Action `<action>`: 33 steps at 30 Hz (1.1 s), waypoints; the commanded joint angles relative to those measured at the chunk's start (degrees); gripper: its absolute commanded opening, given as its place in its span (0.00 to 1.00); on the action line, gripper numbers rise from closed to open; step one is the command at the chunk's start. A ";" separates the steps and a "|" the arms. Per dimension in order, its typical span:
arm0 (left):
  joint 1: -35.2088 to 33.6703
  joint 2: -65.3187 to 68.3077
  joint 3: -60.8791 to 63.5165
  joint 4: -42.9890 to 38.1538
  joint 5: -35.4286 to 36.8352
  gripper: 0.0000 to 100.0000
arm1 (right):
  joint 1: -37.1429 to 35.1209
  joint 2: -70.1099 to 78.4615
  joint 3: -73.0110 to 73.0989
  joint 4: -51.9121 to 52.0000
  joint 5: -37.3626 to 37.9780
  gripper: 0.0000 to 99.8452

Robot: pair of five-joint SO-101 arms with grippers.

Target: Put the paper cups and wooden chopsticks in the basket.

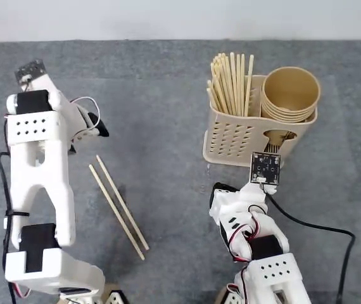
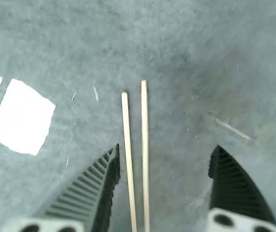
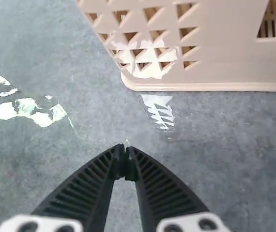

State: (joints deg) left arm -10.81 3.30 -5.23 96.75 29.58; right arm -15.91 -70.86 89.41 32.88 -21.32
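Observation:
Two loose wooden chopsticks (image 1: 118, 206) lie side by side on the grey mat, slanting toward the front. My left gripper (image 2: 167, 152) hangs open over their far ends, and both chopsticks (image 2: 137, 145) run between its fingers, close to one finger (image 2: 106, 179). In the high view the left gripper (image 1: 97, 126) sits just behind the sticks. The beige basket (image 1: 240, 136) at the back right holds a bundle of chopsticks (image 1: 231, 82) and a stack of paper cups (image 1: 291, 95). My right gripper (image 3: 124, 150) is shut on nothing, low over the mat in front of the basket (image 3: 215, 43).
The grey mat (image 1: 161, 107) covers the whole table. A black cable (image 1: 323, 229) trails from the right arm toward the front right. Bright light patches (image 2: 22, 116) fall on the mat near the left gripper. Open mat lies between the loose sticks and the basket.

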 commanded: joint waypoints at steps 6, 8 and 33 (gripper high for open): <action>0.00 -0.44 7.87 3.69 -4.22 0.29 | 0.13 -0.92 -0.35 -0.75 -0.09 0.01; 0.88 -0.44 12.00 3.34 -5.36 0.29 | 0.13 -0.92 -0.35 -0.75 -0.09 0.01; 9.05 0.18 46.11 -35.52 0.88 0.14 | 0.13 -0.92 -0.26 -0.75 -0.09 0.01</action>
State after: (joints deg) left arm -1.41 2.86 39.87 65.01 29.93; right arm -15.91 -70.86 89.41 32.88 -21.32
